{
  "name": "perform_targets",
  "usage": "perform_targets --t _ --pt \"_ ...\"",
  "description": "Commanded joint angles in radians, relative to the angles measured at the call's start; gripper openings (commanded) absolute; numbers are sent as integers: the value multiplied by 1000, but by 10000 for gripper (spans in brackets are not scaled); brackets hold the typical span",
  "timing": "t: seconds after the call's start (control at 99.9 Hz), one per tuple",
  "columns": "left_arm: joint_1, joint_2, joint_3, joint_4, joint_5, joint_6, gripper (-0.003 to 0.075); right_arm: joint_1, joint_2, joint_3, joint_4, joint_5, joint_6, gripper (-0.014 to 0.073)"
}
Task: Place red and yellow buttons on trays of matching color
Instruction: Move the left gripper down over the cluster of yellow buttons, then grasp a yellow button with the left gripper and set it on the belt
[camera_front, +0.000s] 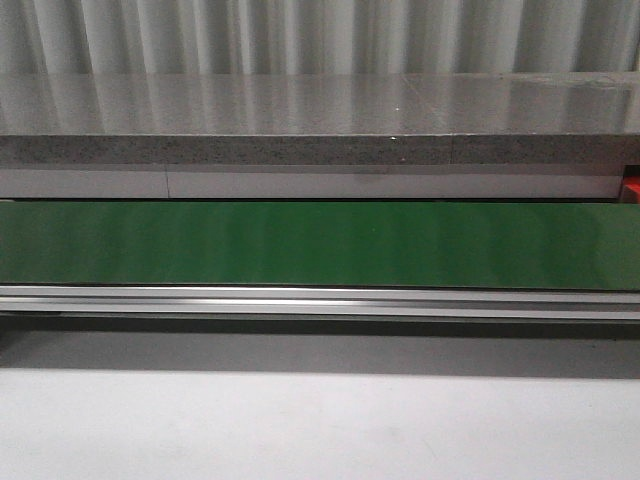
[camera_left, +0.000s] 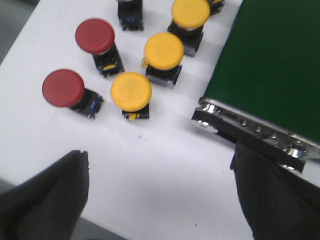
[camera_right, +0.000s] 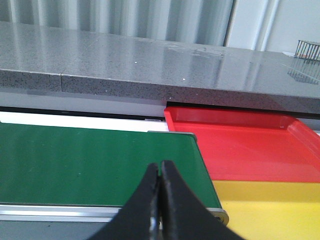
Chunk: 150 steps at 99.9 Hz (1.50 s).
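Hovering over a tight cluster of buttons, nothing gripped yet

Left gripper (camera_left: 160, 195) is spread wide above bare table, near the closest yellow button (camera_left: 131, 92); red buttons (camera_left: 63, 88) and more yellow ones crowd just beside it, so a descent risks knocking neighbours, and the conveyor belt's (camera_left: 270, 65) metal end is close. Right gripper (camera_right: 160, 200) is pressed together, empty, by the red tray (camera_right: 250, 145) and yellow tray (camera_right: 270, 205)
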Motion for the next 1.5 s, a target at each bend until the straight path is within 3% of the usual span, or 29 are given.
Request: perform_targets --t 0.0,0.56,0.831,1.371,1.491 --pt "37 51 -48 -11 -4 -11 528 -5 -5 -8 -8 -79 -6 -66" --pt "78 403 -187 -93 -18 -11 527 -5 -5 -8 -8 -79 -6 -66" --pt "78 473 -225 -84 -59 -11 417 -5 -5 -8 -8 -79 -6 -66" --pt "97 549 -234 -79 -116 -29 414 -5 -5 -8 -8 -79 -6 -66" --pt "97 549 -234 -79 -116 -29 368 -5 -5 -8 -8 -79 -6 -66"
